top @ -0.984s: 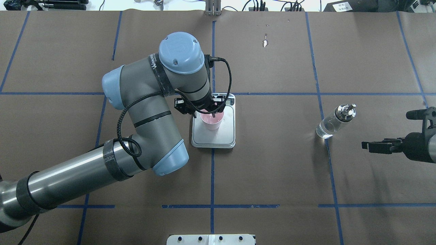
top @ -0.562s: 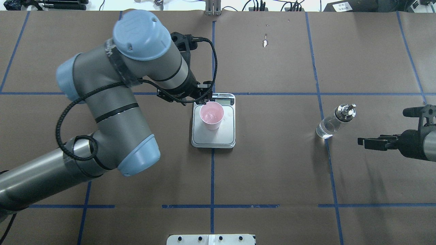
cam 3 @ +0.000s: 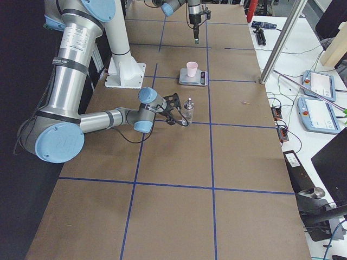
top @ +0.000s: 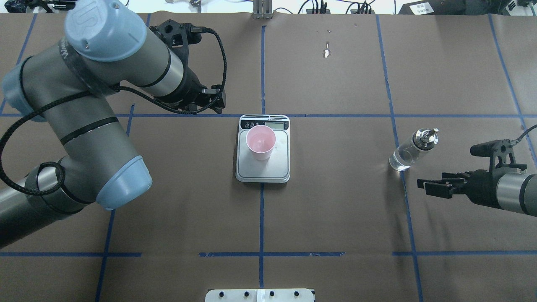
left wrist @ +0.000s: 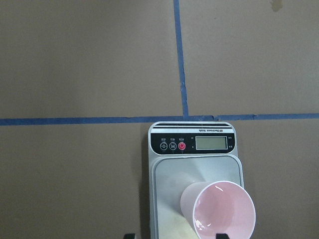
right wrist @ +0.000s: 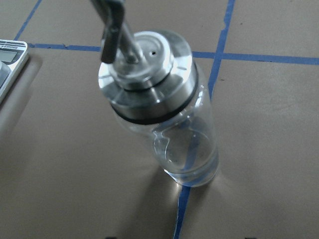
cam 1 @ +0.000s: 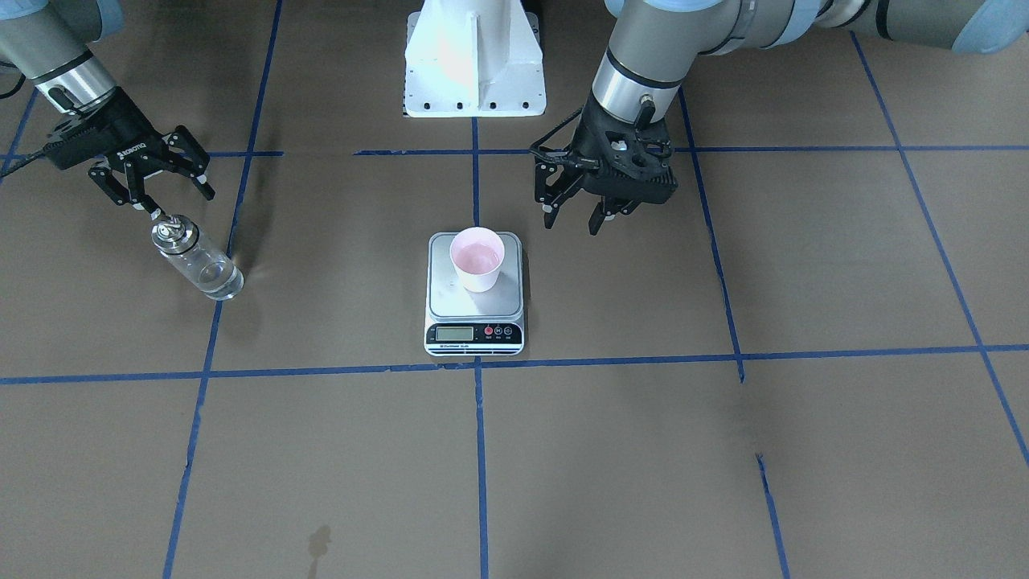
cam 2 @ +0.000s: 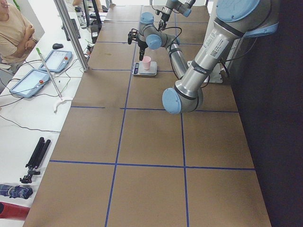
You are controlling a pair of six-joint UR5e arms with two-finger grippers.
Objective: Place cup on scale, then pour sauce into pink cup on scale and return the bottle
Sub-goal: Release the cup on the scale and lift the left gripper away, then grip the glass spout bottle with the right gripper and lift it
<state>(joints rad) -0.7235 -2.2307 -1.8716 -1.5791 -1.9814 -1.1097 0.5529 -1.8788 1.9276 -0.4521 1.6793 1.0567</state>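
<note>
The pink cup (cam 1: 477, 259) stands upright and free on the scale (cam 1: 450, 304) at mid-table; both also show in the overhead view, cup (top: 260, 143) on scale (top: 277, 166), and in the left wrist view, cup (left wrist: 219, 211) on scale (left wrist: 172, 174). My left gripper (cam 1: 572, 223) is open and empty, raised to the robot's-left of the scale. The clear bottle (cam 1: 197, 263) with its silver cap stands upright on blue tape (top: 413, 149). It fills the right wrist view (right wrist: 164, 124). My right gripper (cam 1: 172, 199) is open and empty, close to the bottle's cap on the robot's side.
The white robot base plate (cam 1: 474, 60) sits at the table's near edge (top: 260, 295). Blue tape lines cross the brown table. Off the far edge stand a metal post (cam 3: 282, 40), tablets (cam 2: 59, 59) and a person (cam 2: 16, 33).
My left gripper has let go of the cup, lifted and swung away to the left and far side. My right gripper has moved left toward the bottle. Cup and bottle have not moved.
</note>
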